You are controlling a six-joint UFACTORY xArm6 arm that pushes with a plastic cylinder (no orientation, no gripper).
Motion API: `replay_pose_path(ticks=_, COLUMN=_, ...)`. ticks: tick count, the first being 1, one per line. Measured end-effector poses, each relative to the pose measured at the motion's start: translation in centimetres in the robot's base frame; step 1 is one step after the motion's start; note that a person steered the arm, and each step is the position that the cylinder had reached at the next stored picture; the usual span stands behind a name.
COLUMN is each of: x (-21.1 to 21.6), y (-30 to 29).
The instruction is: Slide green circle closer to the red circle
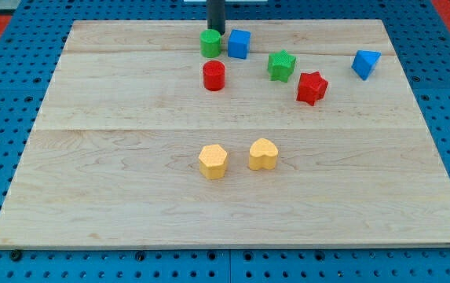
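Note:
The green circle (210, 43) stands near the top of the wooden board (130, 196), just above the red circle (214, 75), with a small gap between them. My tip (216, 31) is at the view's top, right behind the green circle's upper right edge, touching or nearly touching it. The blue cube (239, 43) sits right beside the green circle on its right.
A green star (281, 65) and a red star (312, 87) lie to the right of the red circle. A blue triangular block (365, 63) is at the far right. A yellow hexagon (213, 161) and a yellow heart (263, 155) lie in the middle.

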State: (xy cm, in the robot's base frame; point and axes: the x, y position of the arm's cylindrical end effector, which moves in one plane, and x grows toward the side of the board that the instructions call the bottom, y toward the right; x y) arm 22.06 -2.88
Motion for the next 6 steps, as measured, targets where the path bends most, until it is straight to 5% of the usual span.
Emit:
replay_pose_path(ticks=2, x=-1.2, y=-3.2)
replay_pose_path(ticks=3, x=-2.8, y=1.7)
replay_pose_path(ticks=6, x=5.1, y=-1.5)
